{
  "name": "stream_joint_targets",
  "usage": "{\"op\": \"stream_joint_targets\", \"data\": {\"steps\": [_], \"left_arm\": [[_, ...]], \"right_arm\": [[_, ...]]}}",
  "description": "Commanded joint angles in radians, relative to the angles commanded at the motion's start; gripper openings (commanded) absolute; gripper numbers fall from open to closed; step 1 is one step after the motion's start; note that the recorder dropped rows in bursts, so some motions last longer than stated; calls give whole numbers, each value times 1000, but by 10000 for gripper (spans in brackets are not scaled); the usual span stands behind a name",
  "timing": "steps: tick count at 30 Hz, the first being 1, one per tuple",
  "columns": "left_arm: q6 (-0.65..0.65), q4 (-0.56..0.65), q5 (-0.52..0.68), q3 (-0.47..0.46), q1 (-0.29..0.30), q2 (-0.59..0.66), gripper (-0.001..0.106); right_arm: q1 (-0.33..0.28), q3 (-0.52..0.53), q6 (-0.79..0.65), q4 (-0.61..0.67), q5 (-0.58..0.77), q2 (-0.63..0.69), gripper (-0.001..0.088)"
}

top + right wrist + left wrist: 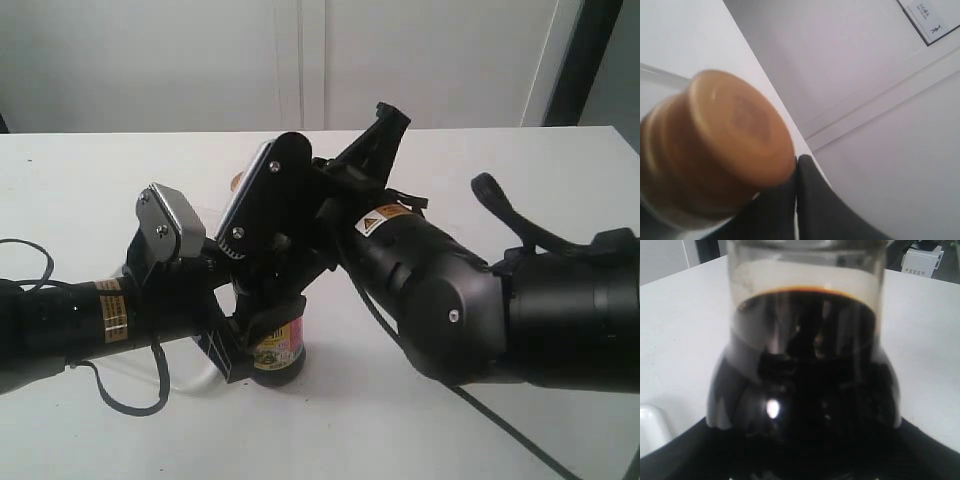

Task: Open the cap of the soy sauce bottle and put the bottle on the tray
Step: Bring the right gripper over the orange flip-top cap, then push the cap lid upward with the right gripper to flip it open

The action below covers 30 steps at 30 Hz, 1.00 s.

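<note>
Item: small clear soy sauce bottle [278, 352] of near-black liquid, upright on white table [90, 200], clamped by left gripper [250, 345]; orange-brown flip-top cap [720, 145] closed, touched by right gripper [805, 200], jaws fully shut; lid best levered at lip while body is steadied.

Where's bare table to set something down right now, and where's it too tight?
Free: the white table behind the left arm toward the wall, the far right behind the right arm, and the front edge strip. Crowded: the middle, where the left gripper and right gripper bunch around the soy sauce bottle. The tray shows on both sides of the left arm.
</note>
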Motion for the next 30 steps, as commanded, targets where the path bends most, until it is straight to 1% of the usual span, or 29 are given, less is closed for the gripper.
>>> {"op": "stream_joint_targets", "data": {"steps": [5, 18, 20, 22, 23, 25, 30], "left_arm": [[0, 0, 0, 0, 0, 0, 0], [2, 0, 7, 0, 0, 0, 0], [2, 0, 8, 0, 0, 0, 0], [2, 0, 8, 0, 0, 0, 0], [2, 0, 8, 0, 0, 0, 0], [2, -4, 8, 0, 0, 0, 0], [2, -6, 8, 0, 0, 0, 0]], "right_arm": [[21, -25, 0, 17, -1, 0, 0], [21, -120, 0, 44, 17, 8, 0], [21, -129, 0, 70, 13, 17, 0], [21, -129, 2, 157, -53, 17, 0], [21, -129, 4, 252, -76, 4, 0], [19, -129, 29, 366, -82, -22, 0], [19, -129, 120, 483, -53, -81, 0]]}}
